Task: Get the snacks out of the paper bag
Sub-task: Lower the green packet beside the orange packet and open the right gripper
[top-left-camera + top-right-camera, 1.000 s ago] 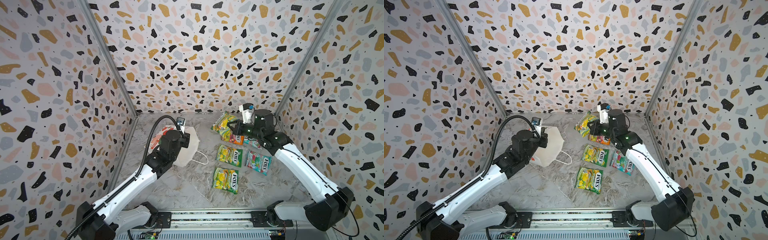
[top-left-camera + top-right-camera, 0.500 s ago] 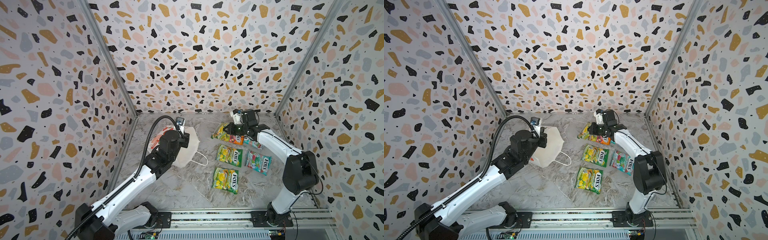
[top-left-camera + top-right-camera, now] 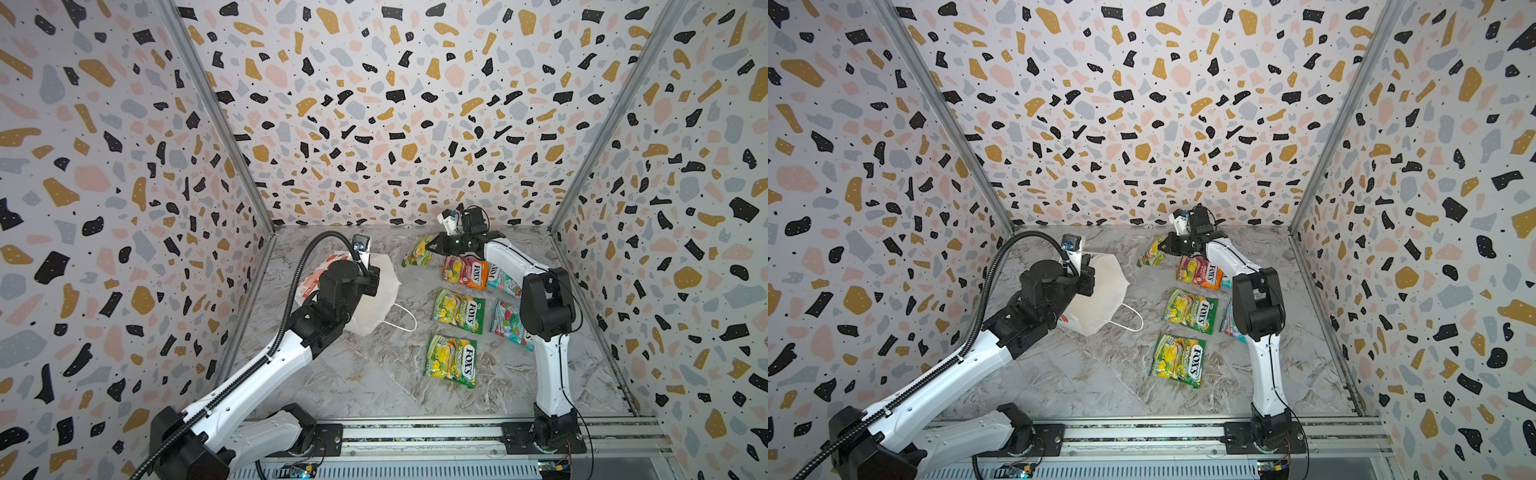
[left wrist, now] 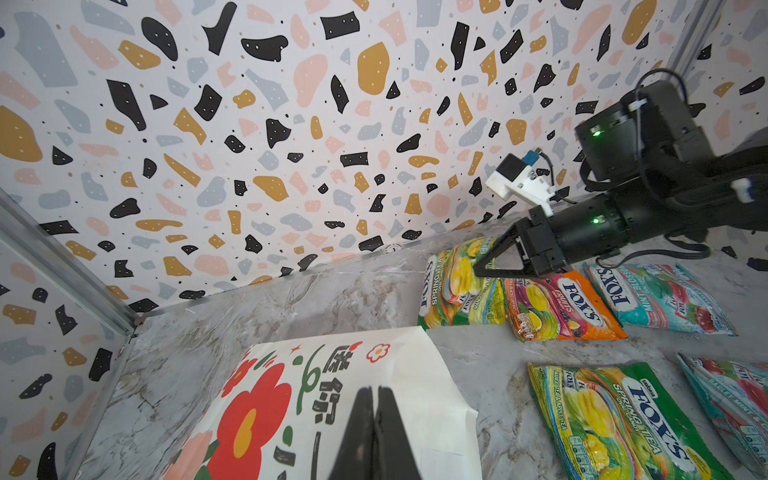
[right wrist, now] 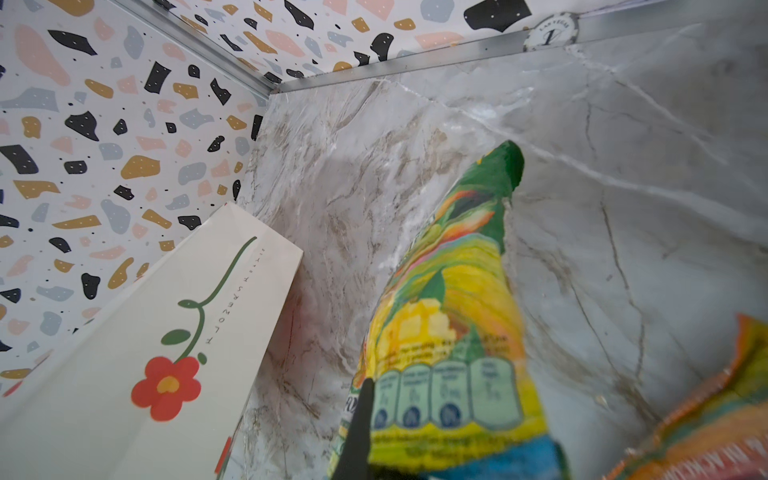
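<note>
the right end effector [image 3: 430, 248] is clenched on one end of a green-yellow packet [image 3: 417, 250], which slopes from its tips to the counter [image 3: 374, 374] beside the orange-pink packet [image 3: 465, 272], likely to join the row. the left end effector [image 4: 372, 395], clenched, sits over the paper bag [image 3: 380, 299], probably steadying it.

Left end effector [image 4: 372, 390] and right end effector [image 4: 477, 273], both closed.

"FOX'S" stood on each packet named here. The far green-yellow packet [image 4: 453, 291] and the near green-yellow packet [image 4: 623, 419] read "SPRING TEA" (the near one also "MINT TEA & APPLE TEA"). The orange-pink packet [image 4: 565, 307] read "FRUITS", the far teal packet [image 4: 660, 299] "MINT BLOSSOM", and the near teal packet [image 4: 735, 399] apparently "BARLEY MINT". The paper bag [image 4: 415, 374] bore Chinese characters. A round chip [image 5: 550, 32] read "LAS VEGAS 1".
</note>
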